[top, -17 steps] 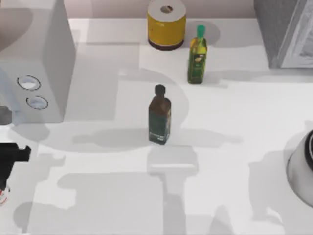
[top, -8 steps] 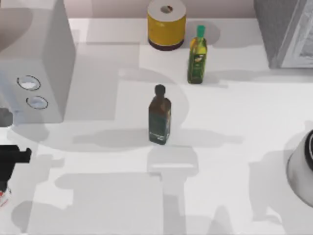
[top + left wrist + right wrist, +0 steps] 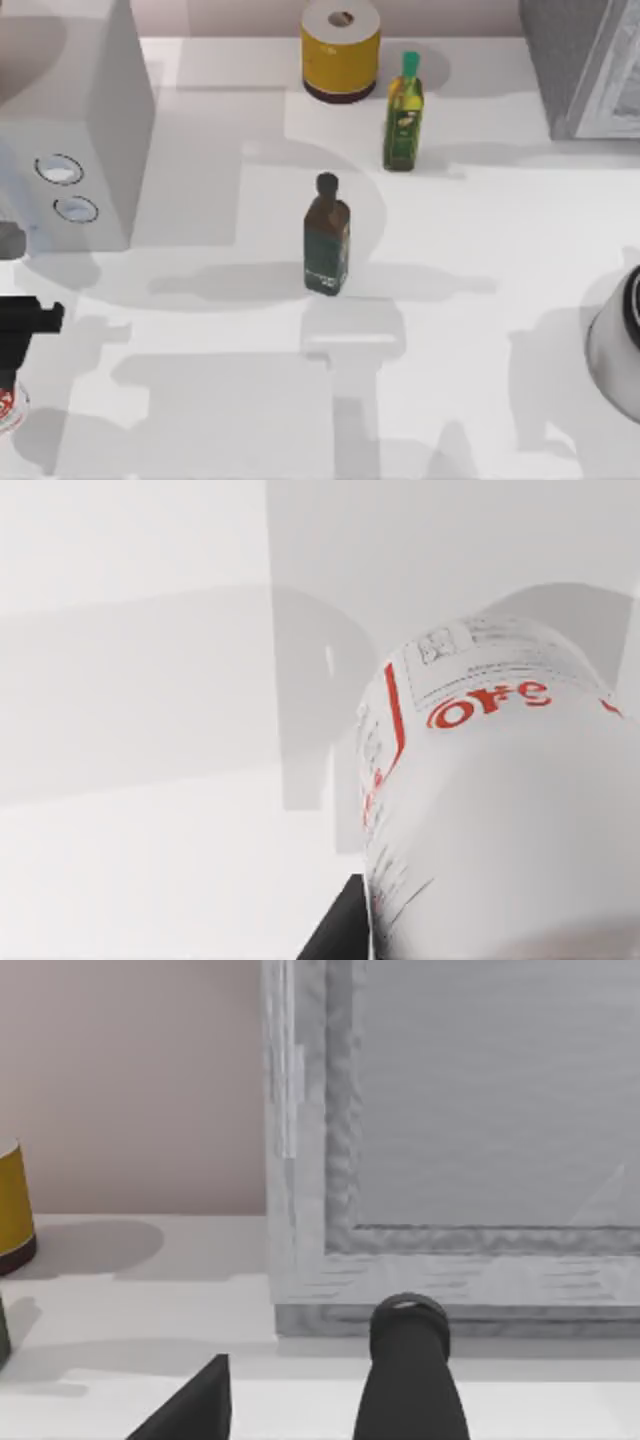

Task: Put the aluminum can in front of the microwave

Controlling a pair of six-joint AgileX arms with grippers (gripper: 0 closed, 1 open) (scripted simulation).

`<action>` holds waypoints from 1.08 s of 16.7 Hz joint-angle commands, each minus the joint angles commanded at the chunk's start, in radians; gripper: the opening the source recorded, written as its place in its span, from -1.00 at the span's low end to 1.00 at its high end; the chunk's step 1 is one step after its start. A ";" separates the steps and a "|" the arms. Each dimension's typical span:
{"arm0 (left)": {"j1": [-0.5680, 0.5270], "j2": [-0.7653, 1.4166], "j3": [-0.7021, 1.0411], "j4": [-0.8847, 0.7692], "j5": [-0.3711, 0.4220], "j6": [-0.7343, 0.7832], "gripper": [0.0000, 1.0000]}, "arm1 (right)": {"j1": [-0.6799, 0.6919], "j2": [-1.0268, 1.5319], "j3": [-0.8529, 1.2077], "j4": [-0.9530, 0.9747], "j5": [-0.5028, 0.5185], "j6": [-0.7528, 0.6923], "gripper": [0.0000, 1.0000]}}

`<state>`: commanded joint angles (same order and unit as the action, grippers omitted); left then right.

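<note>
Bringing the can in at the microwave's face

The left arm (image 3: 20,322) sits at the left edge of the worktop (image 3: 480,330), just nearer the camera than the microwave (image 3: 70,130). Below it, the aluminum can (image 3: 6,405) peeks in at the top view's left border.

In the left wrist view, the can's white body and red lettering loom right against the camera, with 1 dark finger (image 3: 335,935) pressed to its side. From that I judge the left jaws closed on the can, gripping it across its body. Such a hold keeps the can upright for a clean set-down.

The microwave's 2 ringed dials (image 3: 66,188) mark its front, so the bare patch before them is the goal. The can is near that patch but off to its near side, so a short carry and a lowering appear to be left. Whether the can touches the worktop, I cannot tell.

The right arm (image 3: 620,345) is parked at the right edge. Its jaws stand apart and hold nothing, facing the darker grey appliance (image 3: 450,1110).

The yellow canister (image 3: 340,50), green bottle (image 3: 403,120) and dark bottle (image 3: 326,240) stand well apart from the can's path.
</note>
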<state>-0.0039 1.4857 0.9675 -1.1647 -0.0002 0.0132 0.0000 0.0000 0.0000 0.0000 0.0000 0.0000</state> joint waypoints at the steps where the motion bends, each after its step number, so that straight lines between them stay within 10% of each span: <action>1: 0.000 0.000 0.000 0.000 0.000 0.000 0.51 | 0.000 0.000 0.000 0.000 0.000 0.000 1.00; 5: 0.000 0.000 0.000 0.000 0.000 0.000 1.00 | 0.000 0.000 0.000 0.000 0.000 0.000 1.00; 18: -0.001 -0.008 0.055 -0.068 -0.001 -0.001 1.00 | 0.000 0.000 0.000 0.000 0.000 0.000 1.00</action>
<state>-0.0052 1.4775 1.0228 -1.2329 -0.0010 0.0121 0.0000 0.0000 0.0000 0.0000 0.0000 0.0000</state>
